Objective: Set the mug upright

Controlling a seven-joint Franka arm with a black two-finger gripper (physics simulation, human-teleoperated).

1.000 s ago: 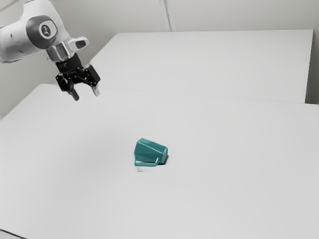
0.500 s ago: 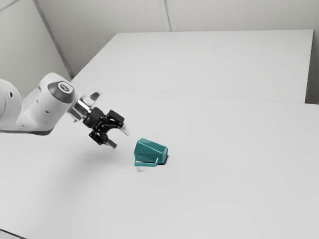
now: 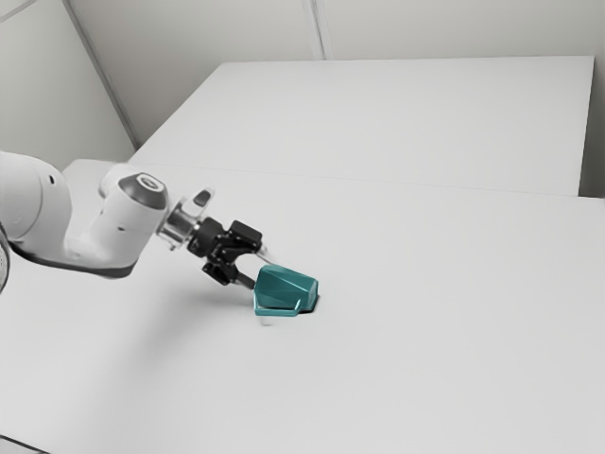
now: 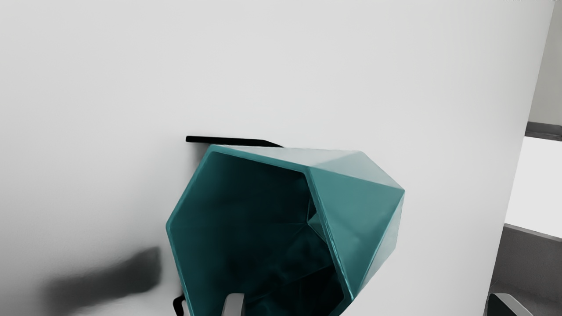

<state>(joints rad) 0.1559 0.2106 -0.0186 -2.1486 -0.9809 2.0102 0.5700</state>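
Has the gripper (image 3: 261,270) wide open at the mouth of the mug (image 3: 289,288), centre-left in the exterior view. Lies lengthwise on its side, base toward the exterior view's right.

I could not tell what sort of room surrounded me; I saw a smooth white counter (image 3: 425,378) and plain, pale grey walls (image 3: 208,28).

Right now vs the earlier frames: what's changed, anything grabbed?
My gripper came down and toward the exterior view's right, from high above the table to the mug's open end, and tilted from pointing mostly down to pointing toward the mug. Nothing taken hold of or let go; fingers still apart. Mug unchanged: on its side, same spot.
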